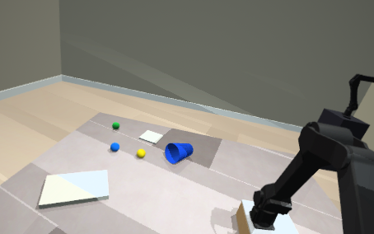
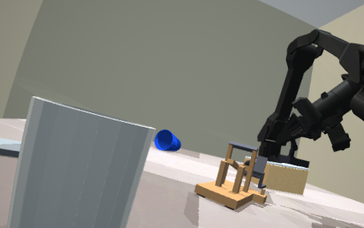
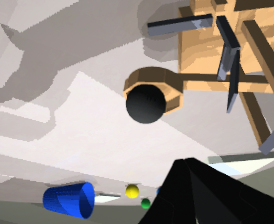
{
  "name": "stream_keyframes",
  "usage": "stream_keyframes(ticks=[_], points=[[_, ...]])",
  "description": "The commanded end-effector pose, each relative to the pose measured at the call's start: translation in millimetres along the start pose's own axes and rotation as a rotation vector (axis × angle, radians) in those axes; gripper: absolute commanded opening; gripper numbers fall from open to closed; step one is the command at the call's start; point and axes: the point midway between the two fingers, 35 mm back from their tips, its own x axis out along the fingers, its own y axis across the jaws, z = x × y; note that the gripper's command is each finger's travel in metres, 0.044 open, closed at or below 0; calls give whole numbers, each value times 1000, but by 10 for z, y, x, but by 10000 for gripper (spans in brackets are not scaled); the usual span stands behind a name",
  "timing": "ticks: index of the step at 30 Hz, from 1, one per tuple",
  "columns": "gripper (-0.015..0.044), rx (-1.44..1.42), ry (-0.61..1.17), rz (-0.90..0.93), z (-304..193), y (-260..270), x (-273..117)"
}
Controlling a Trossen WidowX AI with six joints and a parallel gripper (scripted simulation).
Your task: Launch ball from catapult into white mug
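A wooden catapult [image 2: 236,177] [image 3: 221,50] stands on the table. A black ball [image 3: 145,104] sits in the round cup of its throwing arm in the wrist view. The white mug [image 2: 80,168] stands upright, very near the exterior camera, to the left of the catapult. My gripper [image 3: 184,167] is shut and empty. It hangs above the table a little way from the cup with the ball and touches nothing. My arm [image 2: 333,104] [image 1: 334,165] reaches over from the right. In the top view the catapult and mug do not show.
A blue cup [image 1: 179,152] [image 2: 167,140] [image 3: 69,200] lies on its side. Green [image 1: 115,125], blue [image 1: 114,147] and yellow [image 1: 141,153] balls lie near it, with a small white tile [image 1: 151,136]. A flat white board [image 1: 74,187] lies front left. The arm's base stands on a tan box [image 2: 286,178].
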Motion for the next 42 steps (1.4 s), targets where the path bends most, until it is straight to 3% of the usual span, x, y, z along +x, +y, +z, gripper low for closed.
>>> stream_keyframes(ticks=[1,42], points=[[0,-33,24,-6,-33,44,16],[0,-33,24,-6,397,25,459]])
